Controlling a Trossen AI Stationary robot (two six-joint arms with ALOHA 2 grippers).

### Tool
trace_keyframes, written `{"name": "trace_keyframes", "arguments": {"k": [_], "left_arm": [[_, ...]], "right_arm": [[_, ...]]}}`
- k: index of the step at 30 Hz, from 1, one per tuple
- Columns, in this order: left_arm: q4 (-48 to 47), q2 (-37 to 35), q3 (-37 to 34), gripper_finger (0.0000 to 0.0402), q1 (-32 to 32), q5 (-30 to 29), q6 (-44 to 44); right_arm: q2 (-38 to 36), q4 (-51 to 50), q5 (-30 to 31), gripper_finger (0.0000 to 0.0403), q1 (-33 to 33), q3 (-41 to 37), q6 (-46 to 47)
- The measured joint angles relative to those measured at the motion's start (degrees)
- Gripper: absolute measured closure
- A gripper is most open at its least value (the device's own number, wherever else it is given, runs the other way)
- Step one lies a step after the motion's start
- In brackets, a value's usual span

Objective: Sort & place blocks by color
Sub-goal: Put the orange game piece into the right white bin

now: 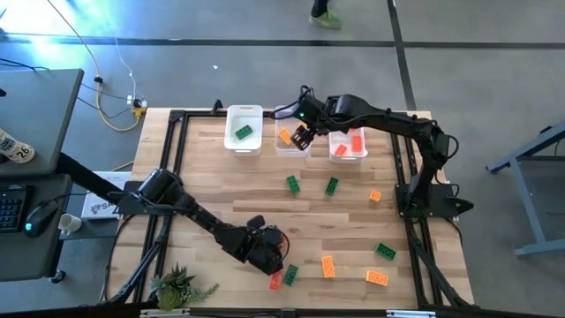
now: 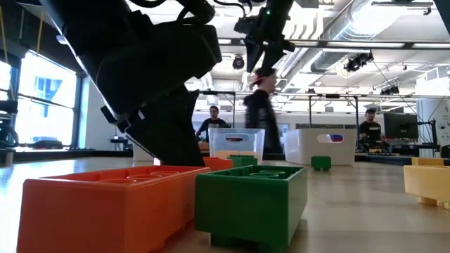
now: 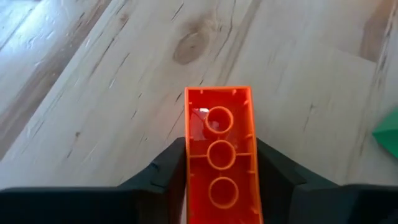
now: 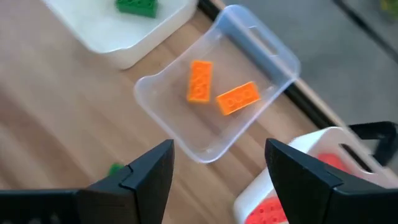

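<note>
The left gripper point(image 3: 221, 180) is positioned low over the near part of the table point(image 1: 229, 185), and its two dark fingers point(image 3: 165, 171) are seen pinching a red block point(image 3: 219, 149) from both sides. The block lies hollow side up, with three round tubes visible inside it, and rests on the wooden surface. A green block point(image 1: 290, 273) lies just beside another red one; in the low view the two appear side by side in the foreground.

The right gripper point(image 4: 217, 165) is held above the far row of bins with its fingers spread wide and nothing between them. Directly below it stands the middle bin point(image 4: 273, 50), in which two orange blocks point(image 4: 200, 81) are contained. A green block point(image 1: 243, 132) lies in the left bin point(image 1: 244, 112), and red blocks point(image 1: 355, 141) are held in the right bin point(image 1: 338, 157).

Loose blocks are scattered across the table: two green ones point(image 1: 292, 183) near the centre, a small orange one point(image 1: 375, 196) toward the right, and a green and two orange ones point(image 1: 377, 278) near the front right.
</note>
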Motion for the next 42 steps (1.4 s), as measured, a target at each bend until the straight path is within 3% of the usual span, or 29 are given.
{"name": "trace_keyframes", "arguments": {"k": [9, 14, 30, 38, 42], "left_arm": [[-0.04, -3.57, -0.32, 0.0288, 2.32, 4.25, 7.94], [-1.13, -6.64, -0.25, 0.0279, 4.33, 3.78, 12.60], [-13.86, -23.57, -1.96, 0.0281, 11.39, 0.71, 25.28], [-10.56, -32.39, -11.29, 0.0281, 14.93, 0.10, 24.88], [-5.29, -35.95, -15.37, 0.0281, 15.55, 1.47, 24.14]], "right_arm": [[0.00, 0.12, -12.27, 0.0163, 0.15, 0.00, -5.78], [0.00, 0.12, -15.92, 0.0163, 0.15, 0.00, -8.82], [0.04, 0.78, -17.03, 0.0163, 0.46, 0.00, -14.72], [0.04, 3.28, -16.68, 0.0150, 2.98, 0.00, -19.37], [0.04, 5.21, -20.67, 0.0145, 4.67, 0.02, -23.51]]}}
